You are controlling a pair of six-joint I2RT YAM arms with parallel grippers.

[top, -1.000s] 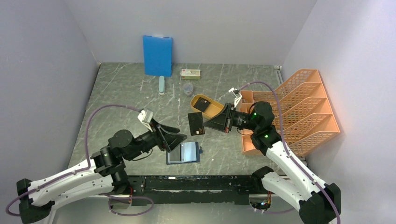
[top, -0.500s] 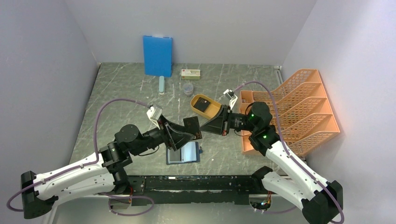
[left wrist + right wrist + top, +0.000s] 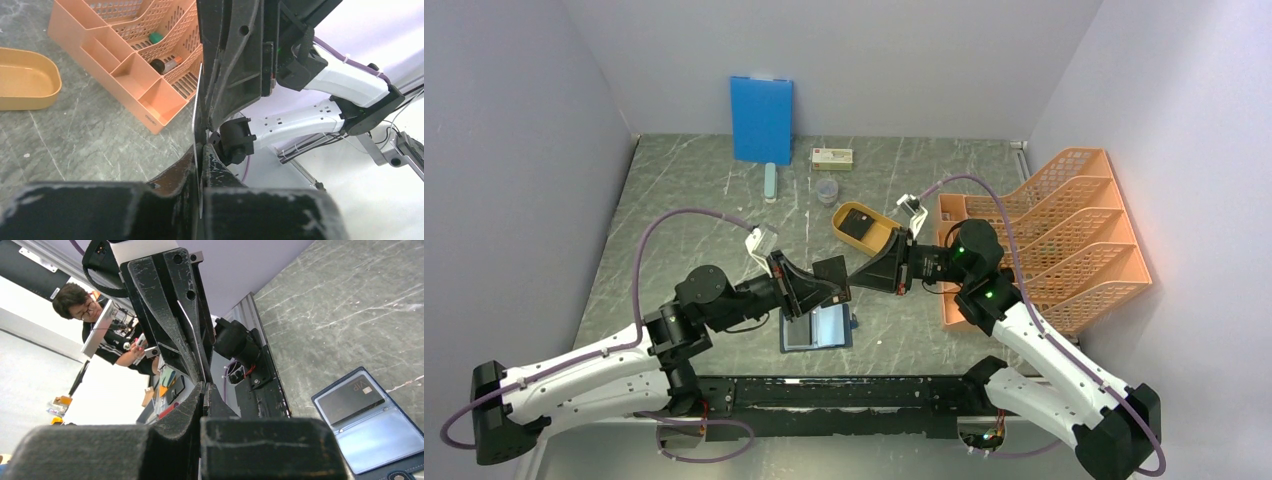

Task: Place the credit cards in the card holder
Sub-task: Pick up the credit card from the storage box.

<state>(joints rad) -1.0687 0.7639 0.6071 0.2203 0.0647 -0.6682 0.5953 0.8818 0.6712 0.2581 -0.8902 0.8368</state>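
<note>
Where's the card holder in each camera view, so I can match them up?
Top external: card holder lies open near the front edge, just below the dark card held aloft.
Left wrist: not in it.
Right wrist: bottom right corner, open.
Shared landmark: the dark card, edge-on between the jaws in both wrist views.

We log: card holder (image 3: 817,327) lies near-centre on the table (image 3: 694,200); card (image 3: 832,271) raised just beyond it; tray (image 3: 882,232) farther, rightward; rack (image 3: 1064,230) along right edge; board (image 3: 761,118) at far wall.

Card holder (image 3: 372,427) corner off right-wrist view
</note>
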